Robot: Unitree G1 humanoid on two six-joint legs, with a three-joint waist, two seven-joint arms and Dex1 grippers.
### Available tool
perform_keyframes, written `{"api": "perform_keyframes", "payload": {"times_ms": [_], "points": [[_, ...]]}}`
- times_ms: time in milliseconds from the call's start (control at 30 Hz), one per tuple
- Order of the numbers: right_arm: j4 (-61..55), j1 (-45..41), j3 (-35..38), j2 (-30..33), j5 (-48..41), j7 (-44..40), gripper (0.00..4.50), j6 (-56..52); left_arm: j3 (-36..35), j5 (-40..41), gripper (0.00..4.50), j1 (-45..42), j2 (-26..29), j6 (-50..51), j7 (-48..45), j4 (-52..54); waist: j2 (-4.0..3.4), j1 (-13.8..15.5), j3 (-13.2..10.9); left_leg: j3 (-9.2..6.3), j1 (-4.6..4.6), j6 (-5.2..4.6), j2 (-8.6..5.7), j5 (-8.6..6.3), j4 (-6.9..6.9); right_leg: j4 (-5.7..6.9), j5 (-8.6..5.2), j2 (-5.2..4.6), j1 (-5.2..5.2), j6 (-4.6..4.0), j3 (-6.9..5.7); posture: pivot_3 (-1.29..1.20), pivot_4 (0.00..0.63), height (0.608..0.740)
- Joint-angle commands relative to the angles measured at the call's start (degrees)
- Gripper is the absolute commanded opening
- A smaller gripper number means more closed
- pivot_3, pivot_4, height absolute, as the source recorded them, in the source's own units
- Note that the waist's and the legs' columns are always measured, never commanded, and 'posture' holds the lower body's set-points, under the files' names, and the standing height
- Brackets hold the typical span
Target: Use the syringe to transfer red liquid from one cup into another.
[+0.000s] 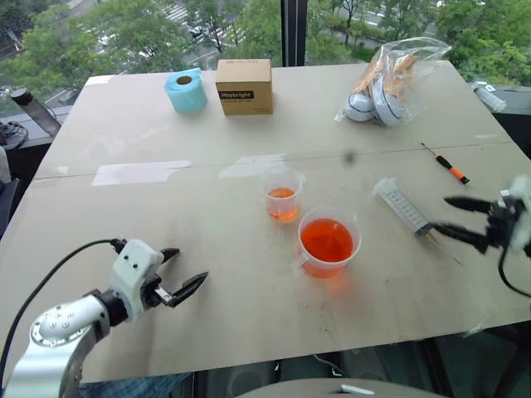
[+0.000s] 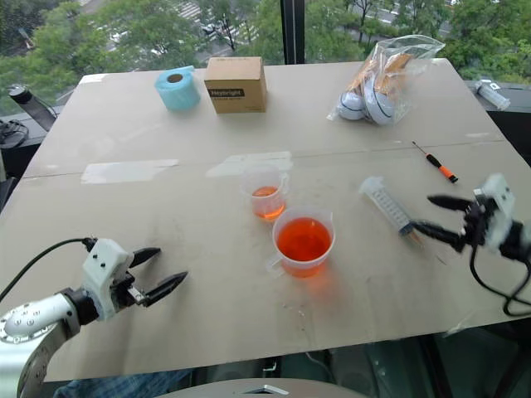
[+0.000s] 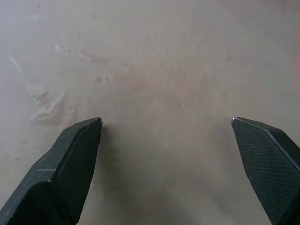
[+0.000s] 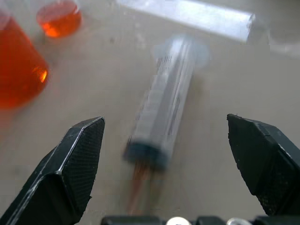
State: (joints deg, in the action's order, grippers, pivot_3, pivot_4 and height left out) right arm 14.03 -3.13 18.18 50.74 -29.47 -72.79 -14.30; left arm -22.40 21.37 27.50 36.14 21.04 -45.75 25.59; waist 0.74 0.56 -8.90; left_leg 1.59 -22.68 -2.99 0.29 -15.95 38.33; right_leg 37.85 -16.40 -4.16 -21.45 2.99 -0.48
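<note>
Pale, scuffed tabletop before a window with green treetops beyond. Two clear plastic measuring cups near the centre, close together but apart: the wider cup, spouted and with a small side handle, roughly half full of translucent orange-red liquid; the narrower cup, flared at the rim, just behind it with a shallow layer of the same liquid. One syringe, large and clear with printed scale marks, flat on the table to the right of the wider cup, flange end pointing away, tip toward the right gripper; reddish tint at the tip in the right wrist view. One thin orange-handled screwdriver lying farther back on the right. Along the far edge: one light-blue roll, one brown cardboard box, one crinkled clear plastic bag of rounded items.

Two grippers, each with two black, pointed fingers of fine textured surface. Left gripper over bare table at the near left, fingers spread wide, holding nothing, touching nothing visible. Right gripper at the right edge, fingers likewise spread wide, empty, just beside the syringe's tip end and facing it, not gripping it.
</note>
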Motion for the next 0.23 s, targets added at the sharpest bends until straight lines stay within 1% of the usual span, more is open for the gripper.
{"api": "perform_keyframes", "payload": {"times_ms": [33,67,167,233], "points": [[2.32,3.81,3.82,-0.41,0.90,-2.57,4.41,7.87,-0.60,-1.27,4.50,3.66,-2.24,-4.19,1.22,2.07,-0.09,-0.26,0.05,0.01,0.21,-0.01,0.01,-0.02,-0.01,-0.02,-0.04,-0.03,0.17,-0.08,0.02,0.00,0.150,0.740],[2.79,4.70,4.23,-1.10,0.44,-3.46,4.41,9.48,-0.25,-1.33,4.50,4.60,-2.82,-4.99,1.23,2.36,-0.15,-0.44,0.13,0.00,0.26,-0.01,0.01,-0.02,-0.01,-0.01,-0.11,-0.05,0.21,-0.19,0.03,0.00,0.150,0.740],[2.21,6.07,5.15,-3.14,-1.84,-4.45,4.41,9.80,0.41,-0.75,4.50,5.60,-3.64,-5.58,1.14,2.65,-0.24,-1.02,0.22,0.01,0.34,-0.01,0.01,-0.02,0.01,0.01,-0.11,-0.06,0.25,-0.24,0.08,0.00,0.150,0.740],[1.99,6.59,4.46,-3.48,-0.64,-4.36,4.41,11.30,0.31,0.80,4.50,5.31,-3.60,-4.72,0.79,3.25,-0.27,-1.14,0.23,0.01,0.31,-0.01,0.01,-0.02,0.01,0.00,-0.11,-0.06,0.24,-0.23,0.07,0.00,0.150,0.740]]}}
